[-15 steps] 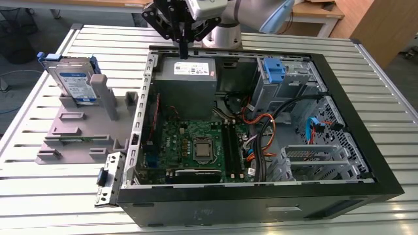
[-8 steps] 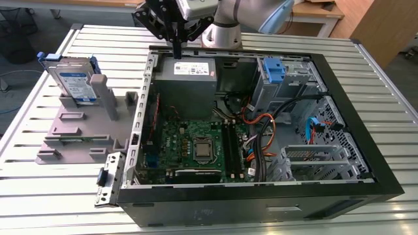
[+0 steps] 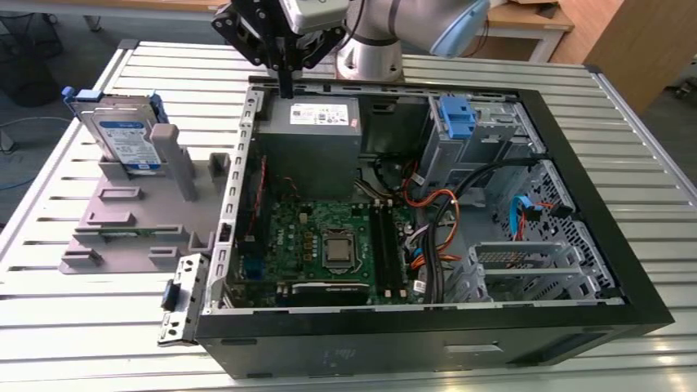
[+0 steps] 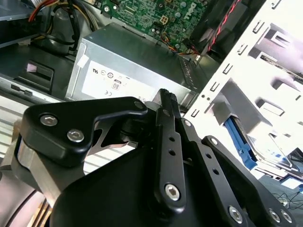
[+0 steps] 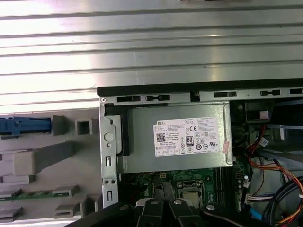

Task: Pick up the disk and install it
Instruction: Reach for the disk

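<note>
Open computer case (image 3: pixel 436 322) lies on the table (image 3: pixel 65 343), at the exterior view's right. Inside: power supply (image 3: pixel 316 122) in the far-left corner, motherboard (image 3: pixel 326 245) just near of it, drive cage (image 3: pixel 517 265) in the near-right corner. Holder (image 3: pixel 130 220) sits on the table just left of the case. Disk (image 3: pixel 122 143) stands upright in the holder's far end. Gripper (image 3: pixel 286 86) hangs above the power supply's far edge, well apart from the disk.
</note>
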Action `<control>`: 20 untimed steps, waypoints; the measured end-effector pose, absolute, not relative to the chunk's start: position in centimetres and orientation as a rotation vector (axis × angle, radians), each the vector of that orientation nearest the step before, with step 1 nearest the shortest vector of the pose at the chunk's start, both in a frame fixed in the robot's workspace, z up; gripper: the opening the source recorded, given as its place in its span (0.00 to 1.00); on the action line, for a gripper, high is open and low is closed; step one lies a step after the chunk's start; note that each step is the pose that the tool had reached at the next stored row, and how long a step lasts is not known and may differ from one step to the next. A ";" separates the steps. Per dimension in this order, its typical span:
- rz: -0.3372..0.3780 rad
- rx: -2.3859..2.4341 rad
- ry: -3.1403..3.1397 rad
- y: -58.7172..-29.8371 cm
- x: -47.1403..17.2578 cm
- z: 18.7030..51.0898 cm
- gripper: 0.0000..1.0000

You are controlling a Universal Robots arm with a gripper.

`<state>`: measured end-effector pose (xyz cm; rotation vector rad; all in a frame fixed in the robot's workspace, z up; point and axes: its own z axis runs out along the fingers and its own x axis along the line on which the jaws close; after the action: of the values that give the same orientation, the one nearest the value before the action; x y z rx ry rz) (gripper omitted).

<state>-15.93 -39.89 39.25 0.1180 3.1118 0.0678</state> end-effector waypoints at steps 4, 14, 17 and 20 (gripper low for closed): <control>0.068 0.118 3.112 -39.9 -15.9 39.3 0.11; 0.068 0.118 3.112 -39.9 -16.5 39.2 0.11; 0.068 0.118 3.112 -39.9 -16.8 39.2 0.11; 0.068 0.118 3.112 -39.9 -17.0 39.2 0.11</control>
<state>-17.05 -39.89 39.20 0.1180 3.1118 0.0677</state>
